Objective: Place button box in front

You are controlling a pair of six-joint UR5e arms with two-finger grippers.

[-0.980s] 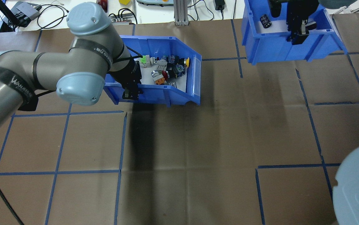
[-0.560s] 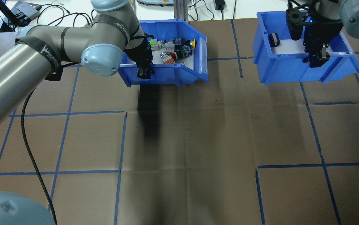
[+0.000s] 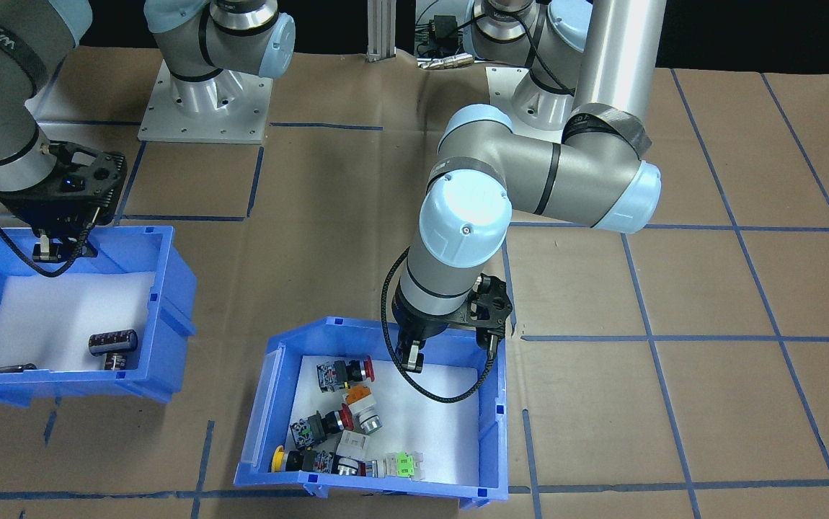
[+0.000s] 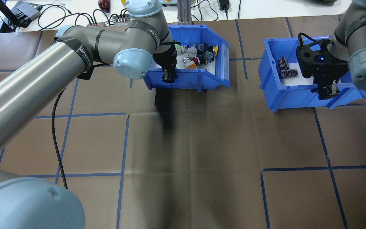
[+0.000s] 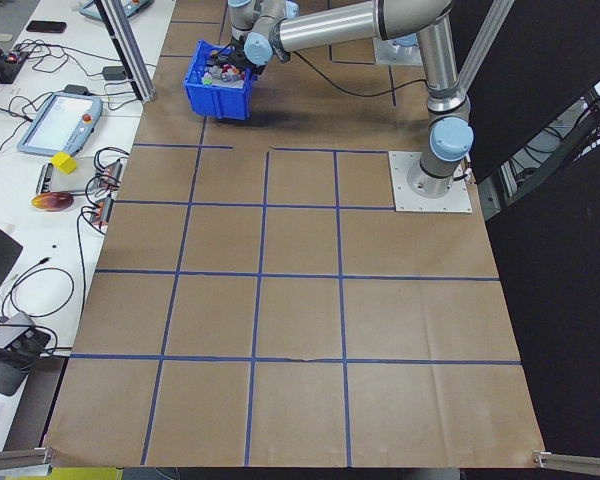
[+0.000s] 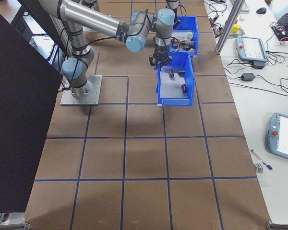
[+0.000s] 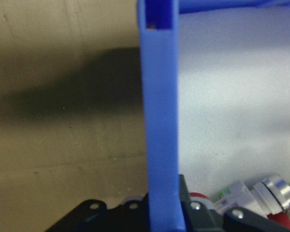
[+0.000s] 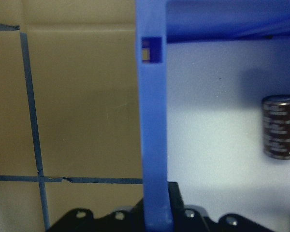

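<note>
Since the earlier frame, the button box (image 4: 199, 65) has travelled farther from the robot base. The left gripper (image 4: 168, 75) is clamped on its near wall. The box lies at the table's far edge, left of the second bin (image 4: 300, 95), whose wall the right gripper (image 4: 326, 92) clamps.

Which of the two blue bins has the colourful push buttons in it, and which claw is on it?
The button box, gripped on its wall by the left claw. The other blue bin holds only dark cylinders.
</note>
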